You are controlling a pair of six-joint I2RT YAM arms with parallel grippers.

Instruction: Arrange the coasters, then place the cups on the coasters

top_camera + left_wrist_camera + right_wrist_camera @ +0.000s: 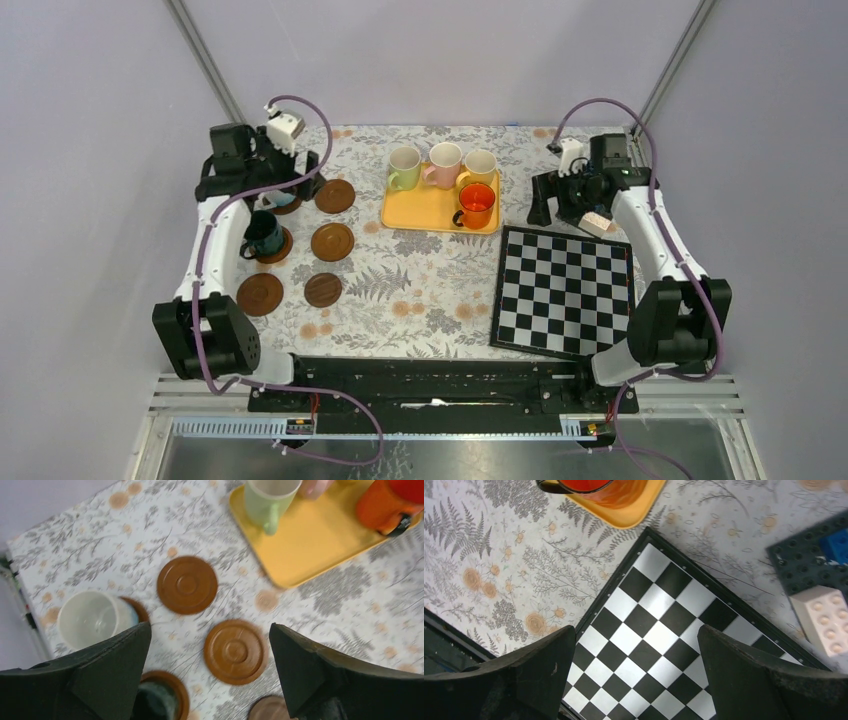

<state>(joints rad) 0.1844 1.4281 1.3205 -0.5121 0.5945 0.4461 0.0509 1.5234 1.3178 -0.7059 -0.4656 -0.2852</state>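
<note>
left gripper [209,630]: jaws spread wide, fingers tilted well away from straight down. right gripper [636,631]: jaws spread wide, fingers pointing down. both arms reach forward.

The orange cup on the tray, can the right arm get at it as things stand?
Probably yes. The orange cup stands at the near right corner of the yellow tray, facing the right hand, which hangs open and empty by the chequered board. Nothing stands between them.

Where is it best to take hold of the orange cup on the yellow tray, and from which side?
Probably its rim, from above: the orange cup stands upright, mouth open. Pinch the wall on its right side, away from its dark handle and the three cups close behind it on the tray.
</note>
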